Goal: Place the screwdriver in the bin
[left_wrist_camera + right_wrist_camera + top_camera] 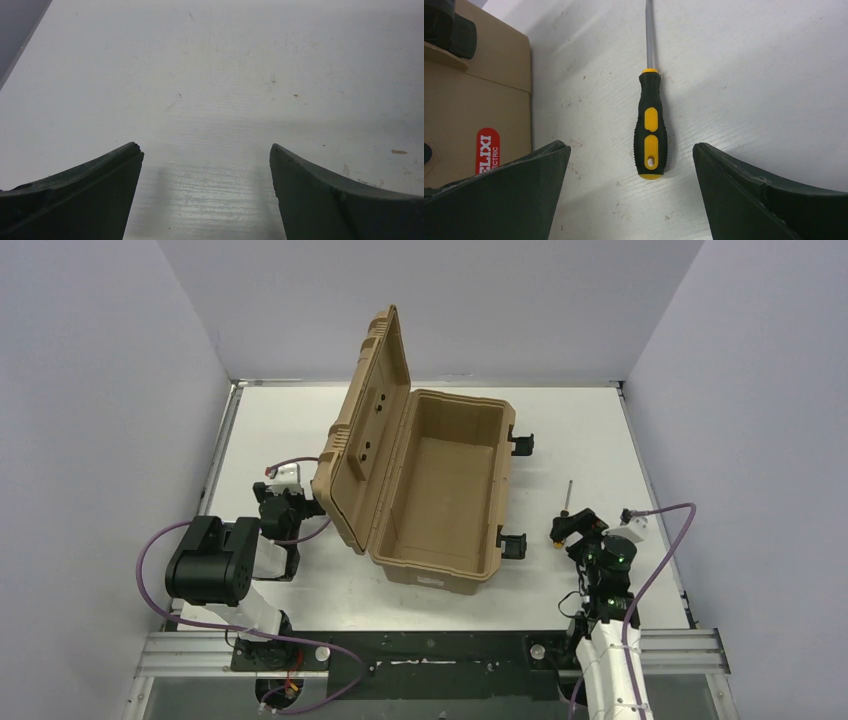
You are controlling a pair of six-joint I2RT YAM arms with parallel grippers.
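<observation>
Tan hard-case bin [436,573] mid-table [600,430], lid [365,430] up. Right gripper [629,146], fingers spread and empty, hovers by the screwdriver [651,115], which lies flat just right of the bin. Its handle [650,150] is nearest, its shaft [650,35] points straight away. Left gripper [206,150] is also spread, beyond the lid and farther off.

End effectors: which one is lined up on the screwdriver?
The right end effector: open, centred on the handle of the screwdriver. The left end effector is open over table alone.

Robotics lab test cell. Plain grey partition walls [90,390] enclose a white table [600,430]. An aluminium mounting rail [680,645] fronts it.
</observation>
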